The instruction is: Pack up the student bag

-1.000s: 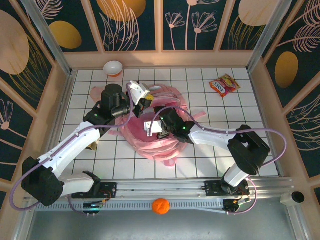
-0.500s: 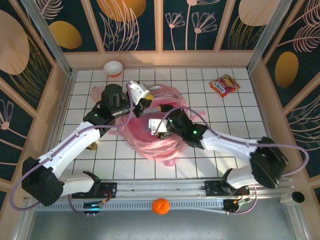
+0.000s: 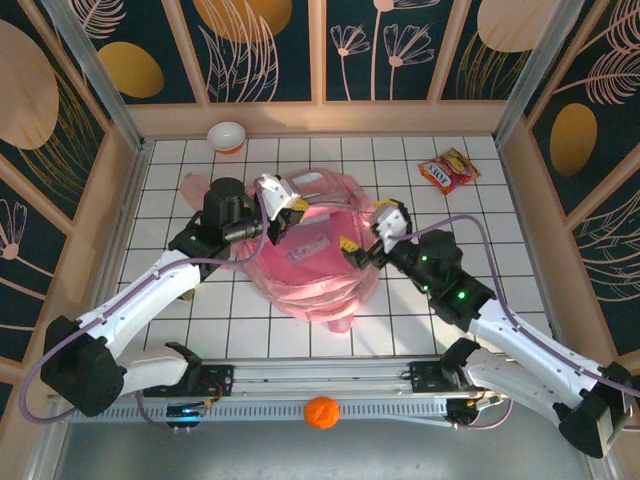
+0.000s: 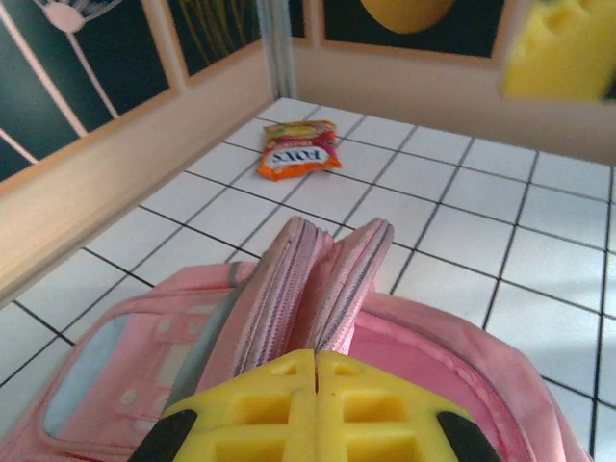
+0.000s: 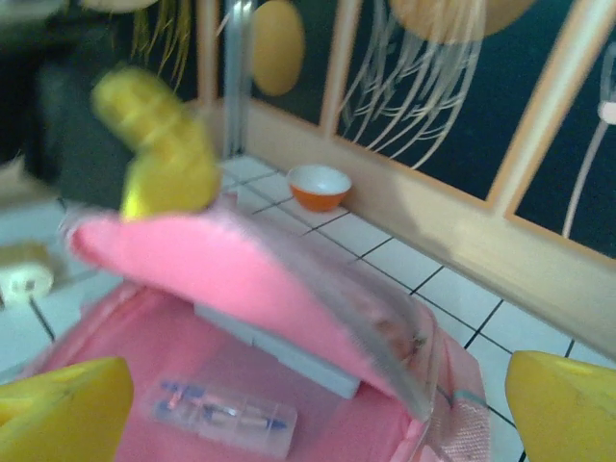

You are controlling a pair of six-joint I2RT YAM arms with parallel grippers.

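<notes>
Student bag lies flat at the middle of the worktop, between the two arms, with the main compartment opened. Its zipped top flap is pinched and lifted by the left gripper, jaws closed tight on the fabric fold. Inside, a clear pencil case is seen on the pink lining. A flat pale slab, possibly a book, is tucked under the raised flap. The right gripper is held at the bag's right side, facing the mouth, jaws spread wide, nothing held.

Further out, a snack packet lies on the tiles at far right, well apart from the bag. An orange-and-white bowl sits by the back wall at left. An orange ball lies off the tiles, by the near rail.

Step judged: the pencil case has just been put in and the free arm has drawn out; next the flap is let down and the bag closed.

Risks:
- The flap is gripped by a thin fold only. Under tension it could slip out and drop askew over the mouth.
- The bag is pinned by nothing, so it could be dragged or tipped if the flap is pulled higher.
- The bag's rim could be caught by the right gripper's spread fingers when drawn away.
- The thin, crinkly packet could be missed or pushed along the tiles instead of picked.
</notes>
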